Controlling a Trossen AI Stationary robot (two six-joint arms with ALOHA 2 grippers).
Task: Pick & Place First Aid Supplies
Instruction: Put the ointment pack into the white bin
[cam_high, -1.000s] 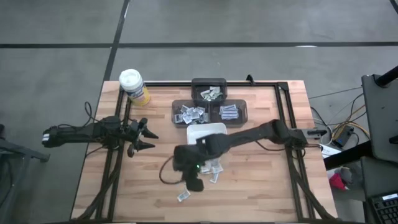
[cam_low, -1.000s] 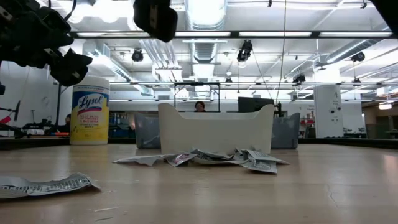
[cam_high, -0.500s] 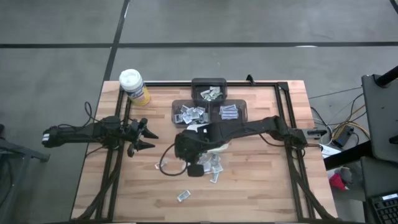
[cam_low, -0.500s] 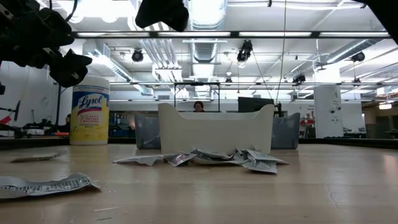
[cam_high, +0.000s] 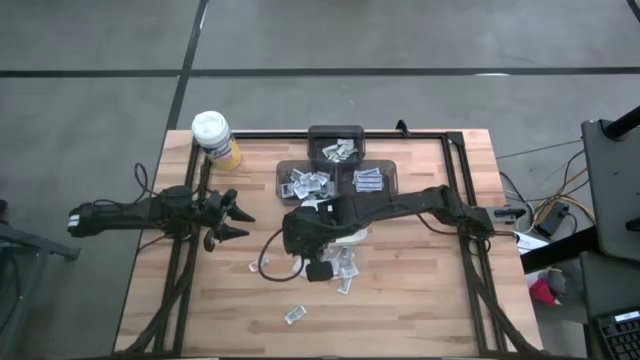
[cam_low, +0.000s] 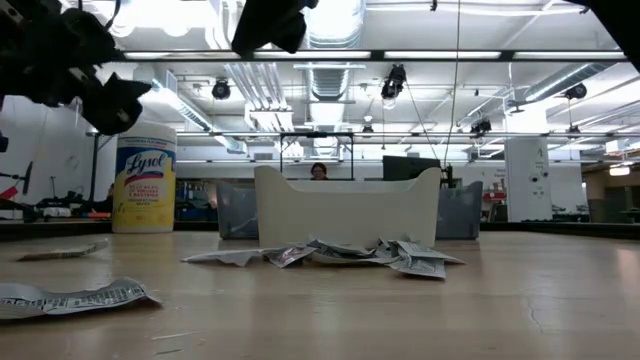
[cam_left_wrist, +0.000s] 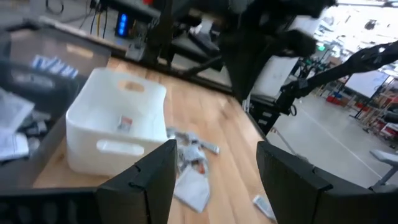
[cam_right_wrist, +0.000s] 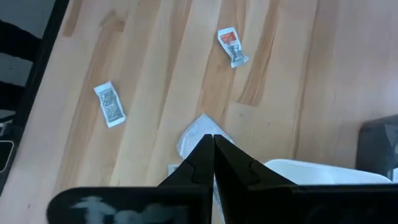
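I have the right gripper (cam_high: 318, 270) hanging over the middle of the counter (cam_high: 420, 310), just off the near rim of the white dish (cam_high: 335, 208), its jaws pressed shut with nothing visibly between them. I judge it is placed there to work the packets (cam_high: 346, 270) strewn beside the dish, which look like the pile to sort. Two stray packets (cam_right_wrist: 109, 104) lie apart toward the counter's near edge. The three dark bins (cam_high: 336, 178) behind the dish already hold sorted packets. The left gripper (cam_high: 232, 220) waits near the counter's left edge, jaws spread wide and empty, clear of the work.
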